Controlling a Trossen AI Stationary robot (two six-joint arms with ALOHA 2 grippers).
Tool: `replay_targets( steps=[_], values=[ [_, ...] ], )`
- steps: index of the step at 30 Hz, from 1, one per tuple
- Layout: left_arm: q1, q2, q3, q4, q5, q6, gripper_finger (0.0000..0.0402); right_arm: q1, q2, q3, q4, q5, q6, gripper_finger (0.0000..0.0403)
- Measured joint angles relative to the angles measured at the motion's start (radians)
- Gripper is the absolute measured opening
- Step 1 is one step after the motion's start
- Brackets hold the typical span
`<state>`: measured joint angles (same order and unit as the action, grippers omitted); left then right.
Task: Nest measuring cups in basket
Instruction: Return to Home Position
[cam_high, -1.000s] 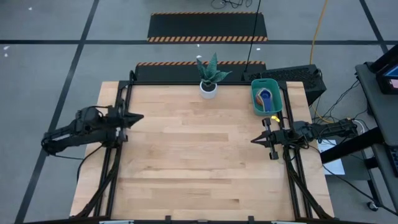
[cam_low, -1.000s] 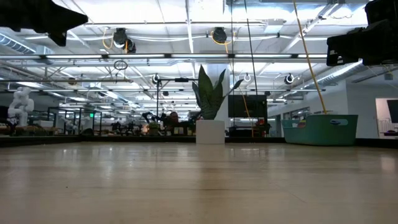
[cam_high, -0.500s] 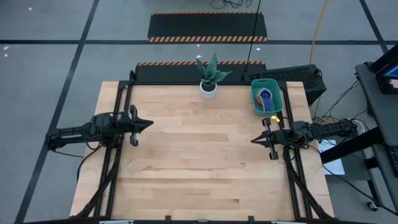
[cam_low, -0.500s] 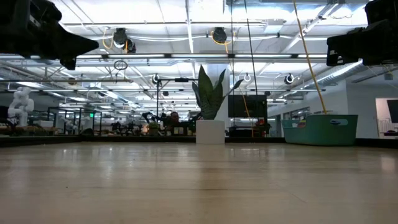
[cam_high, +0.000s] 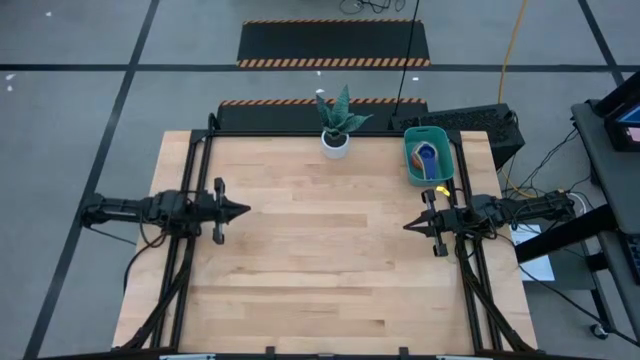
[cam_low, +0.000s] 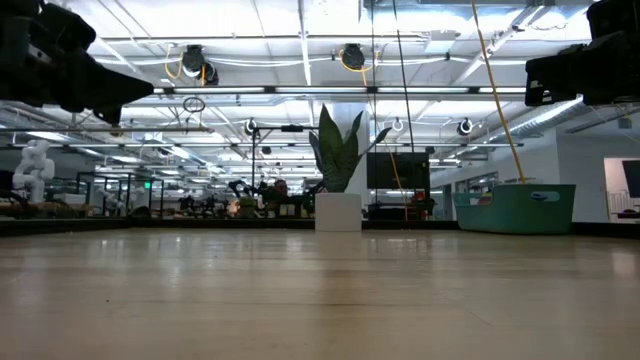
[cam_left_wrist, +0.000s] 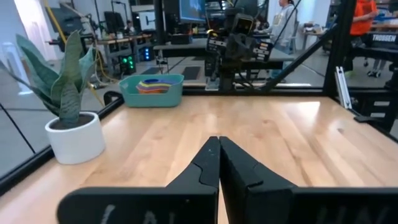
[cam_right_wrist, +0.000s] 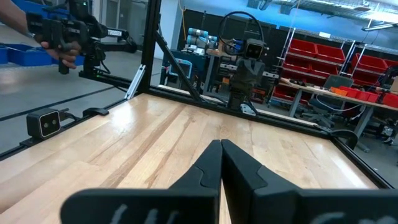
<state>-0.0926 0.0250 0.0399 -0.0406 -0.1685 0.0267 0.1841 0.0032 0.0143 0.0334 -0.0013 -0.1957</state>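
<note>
A bare wooden table fills the high view, with a big workshop hall beyond it. The basket sits at the table's 1 o'clock corner, and the cups lie inside it as one nested stack, blue uppermost. From my left wrist they read as coloured rims showing just above the basket's wall. Near the basket, at 12 o'clock on the far edge, stands the plant in its white pot. My right gripper hangs at 3 o'clock, near the basket's near end but apart from it. Its fingers are pressed together on nothing, and it has not shifted over the last second. My left gripper is at 9 o'clock, likewise pinched closed and empty. A second ago that arm lay at an angle, its tip nearer the far side. It has since swung round and stretched out square to the table edge, so it now mirrors the right. No cup remains on the wood. I judge the nesting done and this only the retreat to rest, with little left but for both arms to settle.
</note>
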Motion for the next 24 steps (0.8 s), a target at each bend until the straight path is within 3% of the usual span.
replay_targets(
  steps=[13,24],
  values=[
    [-0.004,-0.022,-0.001,-0.009,0.082,0.078,0.0000,0.000,0.000,0.000,0.000,0.000,0.000,0.0000],
    [0.031,-0.022,-0.001,-0.013,0.089,0.125,0.0000,0.000,0.000,0.000,0.000,0.000,0.000,0.0000]
  ],
)
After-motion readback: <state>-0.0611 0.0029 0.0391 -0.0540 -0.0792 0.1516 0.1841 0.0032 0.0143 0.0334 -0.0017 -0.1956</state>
